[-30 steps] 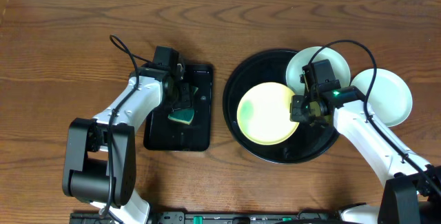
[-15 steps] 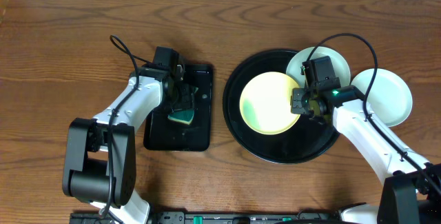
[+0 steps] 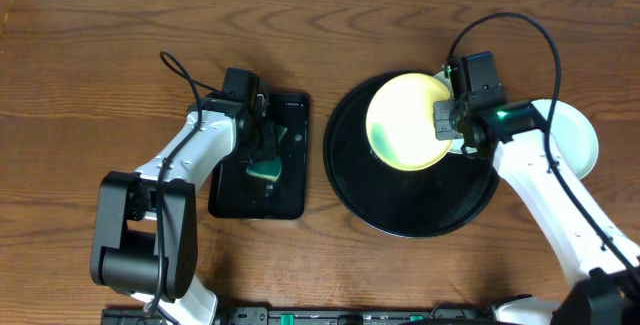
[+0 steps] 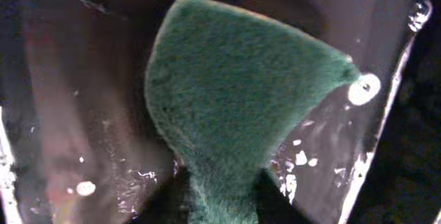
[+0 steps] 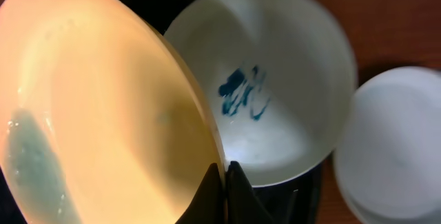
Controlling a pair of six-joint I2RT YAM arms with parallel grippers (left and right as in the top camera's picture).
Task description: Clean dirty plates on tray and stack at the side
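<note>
The near half of the round tray [image 3: 400,210] now lies bare: a second ago the yellow plate [image 3: 405,135] sat flat at its middle, and it has since been carried to the tray's far edge. The right gripper [image 3: 447,125] has its jaws pinched shut on that plate's right rim and holds it tilted. To the left, in the small tray [image 3: 285,200], the left gripper [image 3: 262,150] has closed from wide open onto the green sponge [image 4: 234,107], whose middle is squeezed narrow between its fingers. Droplets dot the wet tray around it. Farther back, the raised yellow plate covers much of the marked plate [image 5: 275,93], blue scribble at its centre, on the tray's far right. Just beside it, a white plate [image 3: 580,140] rests on the table [image 3: 100,65].
</note>
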